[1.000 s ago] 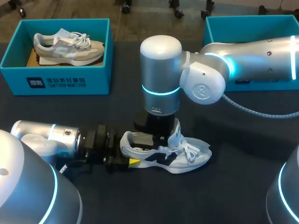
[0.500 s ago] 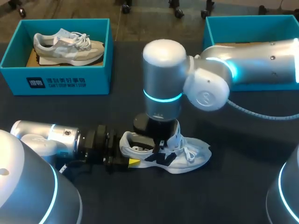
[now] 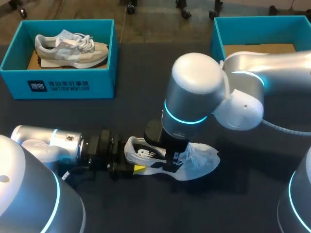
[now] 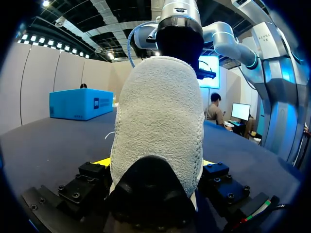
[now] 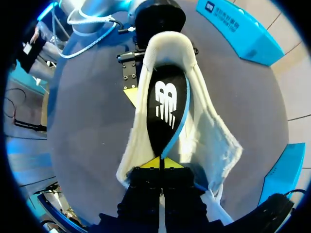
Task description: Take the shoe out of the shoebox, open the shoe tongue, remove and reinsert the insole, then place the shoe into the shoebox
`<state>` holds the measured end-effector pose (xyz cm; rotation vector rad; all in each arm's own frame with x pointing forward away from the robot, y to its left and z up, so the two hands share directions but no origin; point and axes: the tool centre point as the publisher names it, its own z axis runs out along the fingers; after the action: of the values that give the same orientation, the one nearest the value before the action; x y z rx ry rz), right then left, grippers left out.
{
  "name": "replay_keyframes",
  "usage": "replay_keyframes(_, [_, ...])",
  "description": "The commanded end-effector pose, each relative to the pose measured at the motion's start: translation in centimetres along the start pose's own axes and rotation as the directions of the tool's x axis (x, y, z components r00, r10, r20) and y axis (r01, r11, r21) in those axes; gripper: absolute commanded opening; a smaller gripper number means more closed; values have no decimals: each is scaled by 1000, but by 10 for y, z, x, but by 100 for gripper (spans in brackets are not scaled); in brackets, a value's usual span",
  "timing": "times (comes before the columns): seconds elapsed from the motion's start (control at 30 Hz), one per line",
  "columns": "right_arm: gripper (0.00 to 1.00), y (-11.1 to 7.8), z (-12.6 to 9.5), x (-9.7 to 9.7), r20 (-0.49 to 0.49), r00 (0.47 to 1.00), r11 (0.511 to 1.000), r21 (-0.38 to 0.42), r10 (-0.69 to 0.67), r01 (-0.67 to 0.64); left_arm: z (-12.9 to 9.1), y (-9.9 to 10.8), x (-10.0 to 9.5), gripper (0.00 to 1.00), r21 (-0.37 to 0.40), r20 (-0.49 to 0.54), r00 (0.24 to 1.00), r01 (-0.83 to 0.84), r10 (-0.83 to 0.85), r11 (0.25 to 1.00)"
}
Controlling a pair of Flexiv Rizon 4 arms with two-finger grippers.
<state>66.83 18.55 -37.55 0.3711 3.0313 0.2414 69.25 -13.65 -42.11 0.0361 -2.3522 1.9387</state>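
Shoe (image 3: 204, 159) well apart from both far-edge shoeboxes (image 3: 58, 83)

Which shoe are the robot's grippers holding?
The white shoe on the table: the left gripper clamps its heel, the right gripper pinches its black insole. The grey shoe lies untouched in the blue shoebox.

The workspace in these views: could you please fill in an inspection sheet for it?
Surface: dark table.
Job's things: white shoe lies mid-table; black insole partly inside it; shoebox at far right.
Clutter: second box at far left, holding a grey shoe.
Grippers: left gripper shut on the shoe's heel; right gripper shut on the insole's end.
Cables: grey cable over the table at right.
Surroundings: chair wheels past the table; a person and a monitor nearby.
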Motion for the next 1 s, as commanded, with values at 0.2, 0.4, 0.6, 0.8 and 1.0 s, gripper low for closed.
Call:
replay_keyframes(0.2, [0,-12,-8,-7,25,999,991,-129,-32,35,4,5,-3,0,1,3,1000,1,-1,1000])
replay_keyframes(0.4, [0,-18,-18,-11,37,998,983,-175,-49,55,4,5,-3,0,1,3,1000,1,-1,1000])
replay_keyframes(0.6, [0,-17,-26,-17,40,993,971,-208,-115,121,4,5,-3,0,1,3,1000,1,-1,1000])
replay_keyframes(0.8, [0,-13,-30,-25,22,986,961,-218,-166,167,4,5,-3,0,1,3,1000,1,-1,1000])
replay_keyframes(1.0, [0,-15,-33,-27,20,984,959,-223,-177,177,4,5,-3,0,1,3,1000,1,-1,1000])
